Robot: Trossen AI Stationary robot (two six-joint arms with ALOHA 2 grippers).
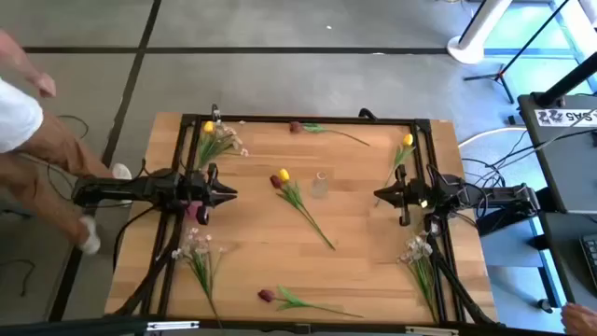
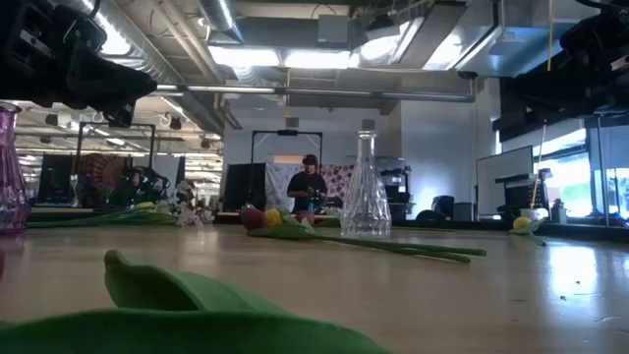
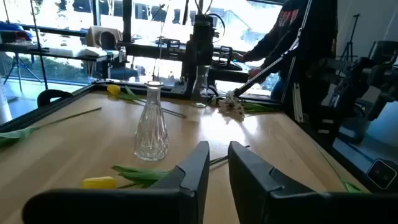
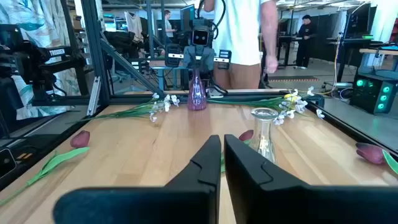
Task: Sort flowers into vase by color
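Left gripper (image 1: 231,194) parked at 9 o'clock, fingers a crack apart, nothing held. Right gripper (image 1: 378,196) at 3 o'clock, pinched closed and empty. Clear vase (image 1: 320,184) dead centre, yellow tulip (image 1: 283,175) just beside.

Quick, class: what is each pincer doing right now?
Left pincer: slightly open, holding nothing.
Right pincer: shut, holding nothing.

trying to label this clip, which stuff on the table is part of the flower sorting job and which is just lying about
Part of the job:
- yellow tulips
- dark red tulips
- white-pink sprigs
- clear glass vase
- purple vase
- left gripper, right gripper, both empty

Just around:
- person beside the table
- cables near the right arm
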